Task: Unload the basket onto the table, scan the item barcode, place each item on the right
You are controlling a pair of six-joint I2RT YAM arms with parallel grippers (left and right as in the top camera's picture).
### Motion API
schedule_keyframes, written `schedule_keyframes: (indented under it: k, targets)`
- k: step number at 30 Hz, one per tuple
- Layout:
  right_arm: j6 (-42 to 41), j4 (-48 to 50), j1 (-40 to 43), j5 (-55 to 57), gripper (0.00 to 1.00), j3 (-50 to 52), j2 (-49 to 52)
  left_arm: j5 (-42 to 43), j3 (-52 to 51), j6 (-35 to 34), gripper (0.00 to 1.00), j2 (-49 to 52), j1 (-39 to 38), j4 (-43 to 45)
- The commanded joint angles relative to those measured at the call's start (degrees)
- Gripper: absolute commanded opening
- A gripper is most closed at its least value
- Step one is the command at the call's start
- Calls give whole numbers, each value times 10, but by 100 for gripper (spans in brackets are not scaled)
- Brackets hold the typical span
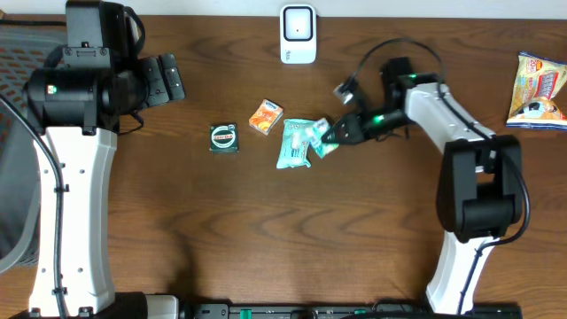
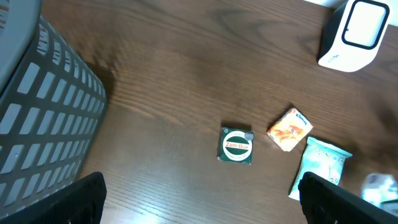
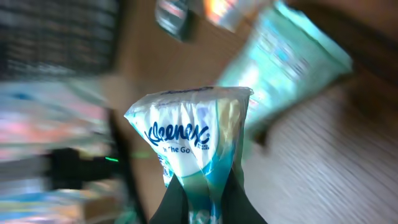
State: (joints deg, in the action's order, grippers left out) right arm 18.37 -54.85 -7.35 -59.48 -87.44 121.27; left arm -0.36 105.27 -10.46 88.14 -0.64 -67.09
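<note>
overhead: right gripper (image 1: 336, 133) pinches tissue pack (image 1: 325, 144) beside teal packet (image 1: 294, 143); left gripper (image 1: 170, 78) spread.

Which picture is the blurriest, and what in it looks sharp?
Right wrist view: blurriest; the Kleenex pack pinched in the right gripper is sharp, everything behind smeared. Left wrist view: sharp enough to read the Zam-Buk tin. Overhead view: crisp, evenly lit.

The left arm (image 1: 75, 204) stands upright on the left side, its gripper (image 1: 166, 80) turned toward the middle with jaws spread wide, while the right arm (image 1: 434, 106) reaches in low from the right, its gripper (image 1: 341, 131) pinched tight on a tissue pack (image 3: 193, 137).
</note>
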Motion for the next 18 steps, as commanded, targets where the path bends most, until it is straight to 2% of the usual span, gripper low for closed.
schedule_keyframes:
  k: [1, 3, 7, 18]
  targets:
    - [-4, 10, 38, -231, 1, -11, 4, -3, 0, 2, 98, 3, 0, -2]
    - [-3, 25, 51, -295, 1, -11, 4, -3, 0, 2, 98, 3, 0, -2]
    - [-38, 56, 62, -300, 1, -11, 4, -3, 0, 2, 98, 3, 0, -2]
    - [-263, 235, 45, -300, 1, -15, 4, -3, 0, 2, 98, 3, 0, -2]
